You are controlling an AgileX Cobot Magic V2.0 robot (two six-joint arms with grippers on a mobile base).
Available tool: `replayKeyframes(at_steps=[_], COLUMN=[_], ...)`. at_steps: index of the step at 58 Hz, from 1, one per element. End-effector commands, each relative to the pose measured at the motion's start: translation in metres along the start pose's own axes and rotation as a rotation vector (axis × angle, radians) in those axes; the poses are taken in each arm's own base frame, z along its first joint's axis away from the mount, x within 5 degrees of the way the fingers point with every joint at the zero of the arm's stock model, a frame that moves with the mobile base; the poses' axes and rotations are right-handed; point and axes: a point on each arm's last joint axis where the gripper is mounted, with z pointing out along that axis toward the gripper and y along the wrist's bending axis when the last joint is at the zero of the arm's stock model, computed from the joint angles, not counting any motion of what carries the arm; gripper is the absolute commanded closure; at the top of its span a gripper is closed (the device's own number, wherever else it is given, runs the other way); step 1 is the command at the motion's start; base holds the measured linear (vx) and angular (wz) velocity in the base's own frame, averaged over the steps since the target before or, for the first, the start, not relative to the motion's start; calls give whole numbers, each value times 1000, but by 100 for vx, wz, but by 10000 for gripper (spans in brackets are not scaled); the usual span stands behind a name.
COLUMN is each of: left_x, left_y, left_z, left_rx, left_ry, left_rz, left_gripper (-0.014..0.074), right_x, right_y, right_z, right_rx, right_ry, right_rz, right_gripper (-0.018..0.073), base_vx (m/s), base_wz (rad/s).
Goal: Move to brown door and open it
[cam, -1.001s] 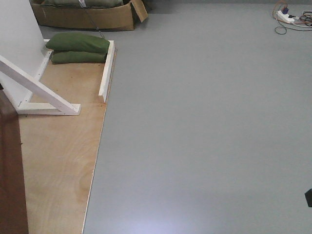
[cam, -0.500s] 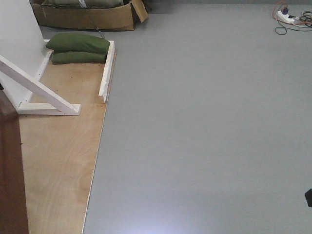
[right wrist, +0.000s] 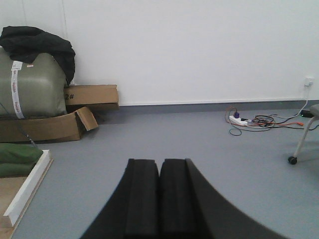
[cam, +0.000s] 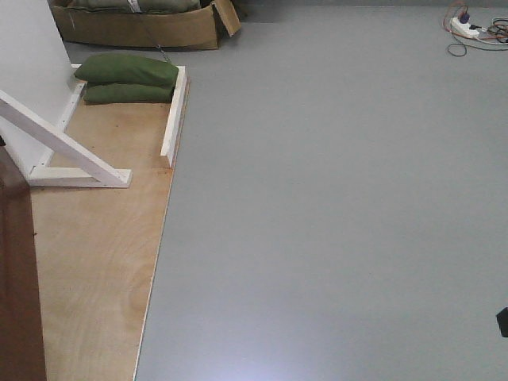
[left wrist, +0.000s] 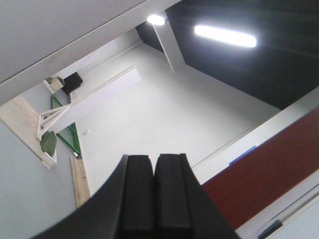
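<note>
The brown door shows only as a dark reddish-brown edge (cam: 17, 278) at the lower left of the front view. Its handle, lock plate and keys are out of view. In the left wrist view a reddish-brown panel (left wrist: 269, 169) fills the lower right. My left gripper (left wrist: 154, 158) is shut and empty, pointing towards the white wall beside that panel. My right gripper (right wrist: 159, 162) is shut and empty, pointing over the grey floor towards the far wall. Neither gripper touches the door.
A plywood base (cam: 95, 262) with a white brace (cam: 71, 151) and white rail (cam: 173, 119) lies left. Green sandbags (cam: 127, 79) and a cardboard box (cam: 143, 28) sit behind it. A power strip with cables (cam: 468, 25) lies far right. A chair castor (right wrist: 292, 160) is at the right.
Nothing has visibly changed.
</note>
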Motion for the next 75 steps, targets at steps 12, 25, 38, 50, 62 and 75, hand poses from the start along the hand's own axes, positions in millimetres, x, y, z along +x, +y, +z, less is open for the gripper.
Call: replayKeyframes(at_steps=[12,25,38,50,62,75], left_x=[-7,6,20,25,29,36], left_y=[-17,-9,-9,-12,-17,-24], left_z=[30,55,67,66,64,59], left_rx=[-8,34,123,170,222,314], left_ry=[-43,40,147,202,248,330], left_rz=[124,151,163,140,138,123], left_gripper=[600,600,600,600,600,600], right_x=[-6,-6,-6,-6,-6,-6], right_y=[-1,-1,-1,-1,-1,-1], right_z=[-1,-1,-1,-1,-1,-1], right_rx=[12,12,12,12,12,12], right_ry=[-85,-85,-85,-85,-85,-85], right_rz=[-12,-12,-12,-12,-12,-12], right_gripper=[559,559,559,559,559,559], base_vx=[0,0,0,0,0,0], base_wz=[0,0,0,0,0,0])
